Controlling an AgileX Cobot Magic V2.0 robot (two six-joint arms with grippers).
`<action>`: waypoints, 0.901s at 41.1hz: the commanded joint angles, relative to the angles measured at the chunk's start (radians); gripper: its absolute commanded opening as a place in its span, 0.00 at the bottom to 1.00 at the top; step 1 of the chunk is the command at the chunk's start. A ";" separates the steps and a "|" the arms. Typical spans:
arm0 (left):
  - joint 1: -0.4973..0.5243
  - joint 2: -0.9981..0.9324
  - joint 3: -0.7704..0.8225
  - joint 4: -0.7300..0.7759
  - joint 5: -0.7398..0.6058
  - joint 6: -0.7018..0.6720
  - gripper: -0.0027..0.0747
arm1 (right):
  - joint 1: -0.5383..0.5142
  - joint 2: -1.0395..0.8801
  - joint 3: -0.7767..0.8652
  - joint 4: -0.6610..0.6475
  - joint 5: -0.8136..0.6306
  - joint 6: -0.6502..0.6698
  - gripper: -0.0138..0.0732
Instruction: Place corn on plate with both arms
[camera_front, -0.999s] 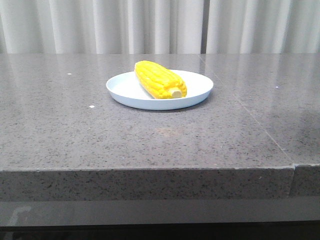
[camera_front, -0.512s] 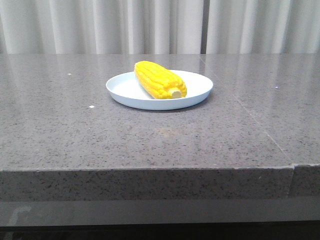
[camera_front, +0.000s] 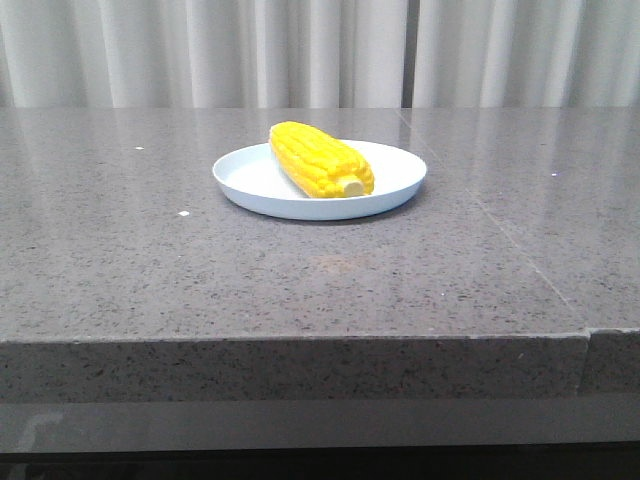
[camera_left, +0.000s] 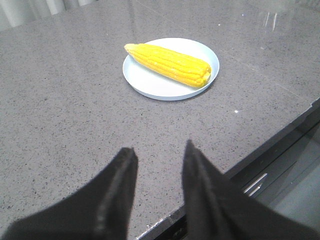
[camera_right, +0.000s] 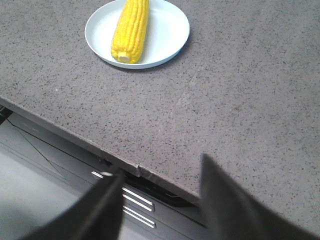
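Corn (camera_front: 320, 158), a bright yellow cob with neat rows of kernels and a pale cream stub end, lies on its side across a round, shallow, pale blue-white plate (camera_front: 250, 180) with a low raised rim. The cob is shorter than the plate is wide; its tapered tip reaches over the far rim while the stub end points toward the front edge of the speckled grey stone table (camera_front: 150, 270). The plate is smooth and plain, and no label, brand or writing can be read on it, on the corn or on the table top.

In the left wrist view the left gripper (camera_left: 158, 152) hangs above the table close to its front edge, well short of the plate (camera_left: 150, 82). Its two dark fingers (camera_left: 120, 182) stand a moderate gap apart with nothing between them, and the corn (camera_left: 170, 64) lies ahead of the fingertips, well apart from them.

In the right wrist view the right gripper (camera_right: 162, 172) sits back off the table, over the front edge, with dark drawer fronts and silver handles (camera_right: 135, 202) below it. Its fingers (camera_right: 225, 200) are about half open and empty. The plate (camera_right: 170, 30) and corn (camera_right: 131, 30) lie far ahead of the fingertips, the stub end facing this gripper.

Pale pleated curtains (camera_front: 300, 50) hang behind the table.
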 joint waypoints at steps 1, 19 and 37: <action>-0.005 0.007 -0.025 -0.006 -0.078 -0.011 0.15 | -0.003 0.005 -0.021 -0.017 -0.060 0.004 0.29; -0.005 0.007 -0.025 -0.006 -0.078 -0.011 0.01 | -0.003 0.005 -0.021 -0.017 -0.065 0.004 0.08; -0.005 -0.011 -0.010 -0.006 -0.088 -0.011 0.01 | -0.003 0.005 -0.021 -0.017 -0.065 0.004 0.08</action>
